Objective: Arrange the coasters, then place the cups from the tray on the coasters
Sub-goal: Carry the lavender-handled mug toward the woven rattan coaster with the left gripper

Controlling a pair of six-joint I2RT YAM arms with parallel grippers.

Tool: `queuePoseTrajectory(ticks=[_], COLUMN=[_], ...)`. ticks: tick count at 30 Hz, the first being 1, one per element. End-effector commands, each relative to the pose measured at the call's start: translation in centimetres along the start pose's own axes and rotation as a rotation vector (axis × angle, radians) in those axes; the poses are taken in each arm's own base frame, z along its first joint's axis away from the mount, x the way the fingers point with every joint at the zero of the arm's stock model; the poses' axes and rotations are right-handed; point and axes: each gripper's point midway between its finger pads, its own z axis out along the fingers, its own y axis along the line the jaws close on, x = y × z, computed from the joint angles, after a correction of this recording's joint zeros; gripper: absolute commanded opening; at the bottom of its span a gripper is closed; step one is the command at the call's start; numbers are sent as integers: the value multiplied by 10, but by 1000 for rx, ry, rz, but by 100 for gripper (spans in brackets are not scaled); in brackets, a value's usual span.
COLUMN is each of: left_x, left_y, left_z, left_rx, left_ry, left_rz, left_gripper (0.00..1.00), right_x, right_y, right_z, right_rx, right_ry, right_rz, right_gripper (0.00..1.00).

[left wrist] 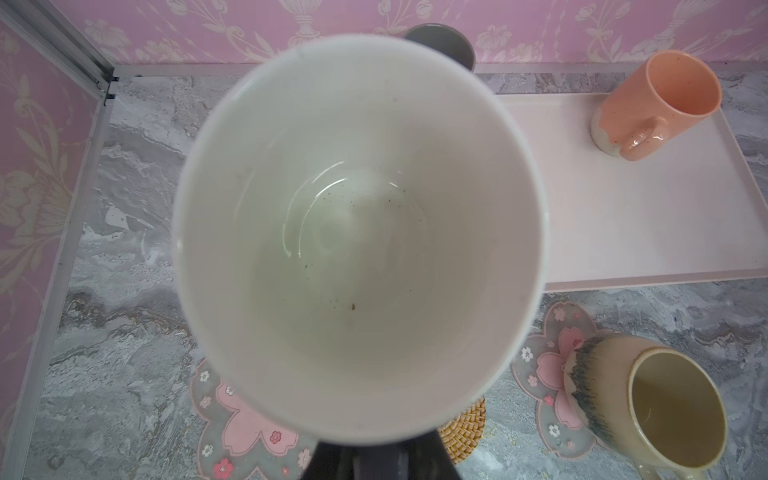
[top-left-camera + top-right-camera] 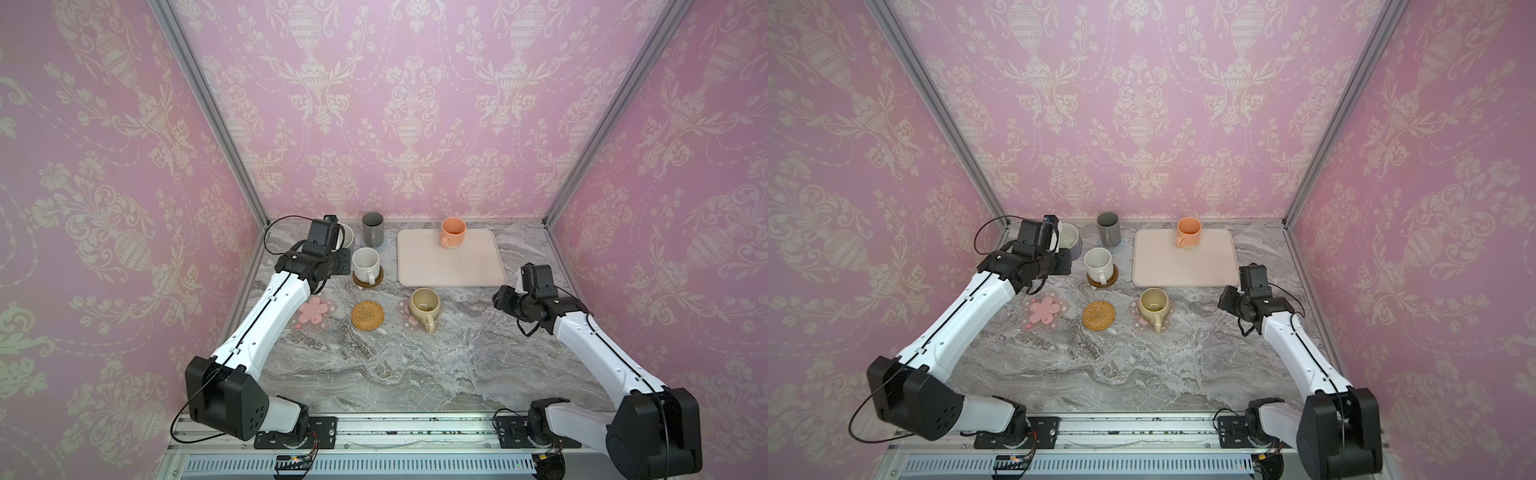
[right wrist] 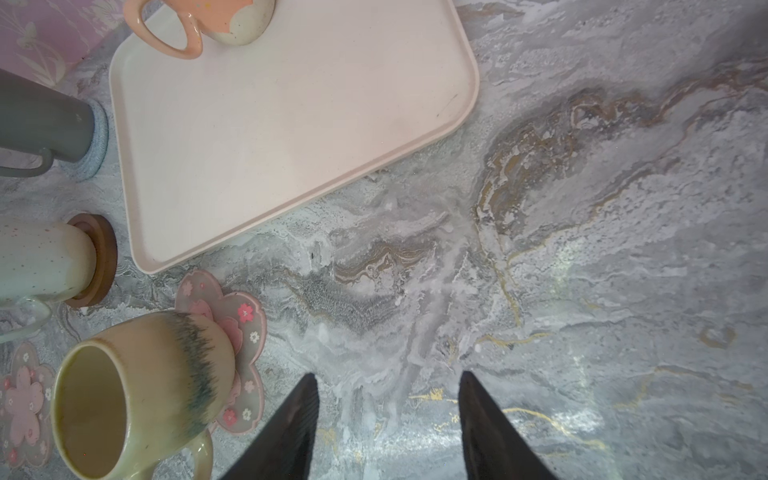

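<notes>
My left gripper is shut on the lavender cup at the back left. Its white inside fills the left wrist view. On the tray stands the peach-orange cup. The dark grey cup sits on the light-blue coaster, the speckled white cup on the brown disc, and the beige-yellow cup on a flower coaster. Bare are the other flower coaster and the rattan coaster. My right gripper hangs open over bare table.
Pink patterned walls with metal corner posts close in the marble table at the back and both sides. The left arm lies across the left side, beside the bare flower coaster. The arm bases sit on a rail at the front.
</notes>
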Motion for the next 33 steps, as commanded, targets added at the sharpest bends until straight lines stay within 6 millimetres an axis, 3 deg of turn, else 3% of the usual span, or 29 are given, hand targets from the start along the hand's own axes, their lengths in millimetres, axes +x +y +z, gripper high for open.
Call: queuePoseTrajectory(ticks=[1,17,25,33], left_x=[-10,60,82,108], left_y=[16,56,80,84], left_z=[-11,8,9,16], left_rx=[-29,-64,-114,-107], left_ry=[-67,83,147,198], left_rz=[-55,-168,-109,-114], left_gripper=[0,0,0,0], right_x=[-13,-14,-14,-9], right_y=[10,19,27,26], right_z=[-3,12,18,22], right_rx=[-32,-45,-57,-58], right_ry=[-27,1,16,26], right_rz=[17,18,2,7], right_gripper=[55,55,54,54])
